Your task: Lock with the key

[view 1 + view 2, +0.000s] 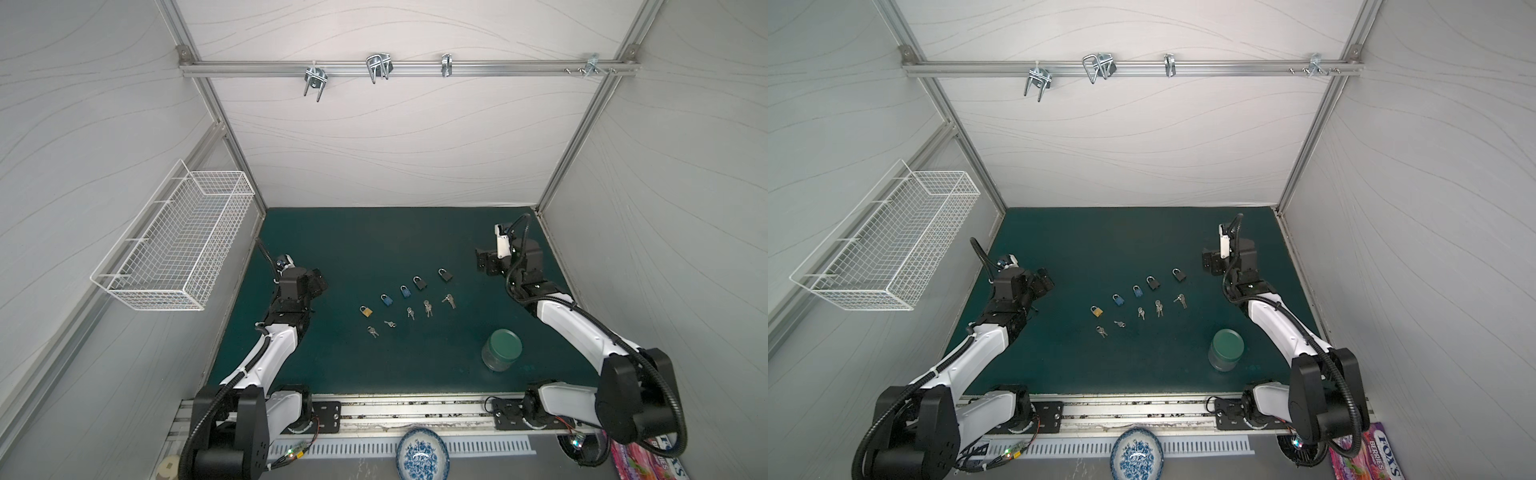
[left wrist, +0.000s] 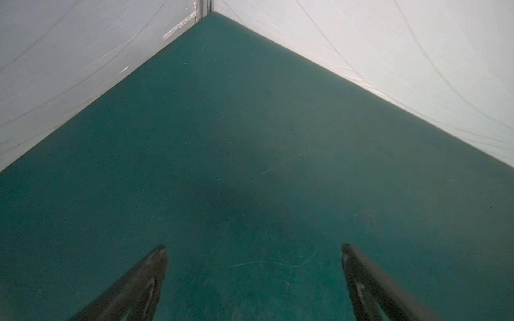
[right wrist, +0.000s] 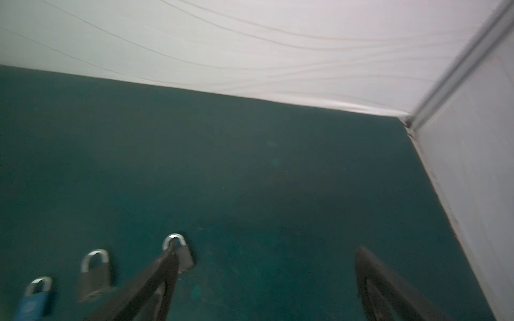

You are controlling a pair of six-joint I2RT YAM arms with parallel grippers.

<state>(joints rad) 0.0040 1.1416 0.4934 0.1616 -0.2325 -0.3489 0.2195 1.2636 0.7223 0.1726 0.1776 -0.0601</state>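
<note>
Padlocks [image 1: 406, 292] and keys [image 1: 428, 308] lie centred — left end effector [image 2: 253, 246], right end effector [image 3: 267, 247] flank them, splayed empty.

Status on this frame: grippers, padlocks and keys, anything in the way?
Left gripper open, empty, over bare mat. Right gripper open, empty, near the end black padlock. Five padlocks, key sets lying apart. Green-lidded jar stands clear of them.
</note>
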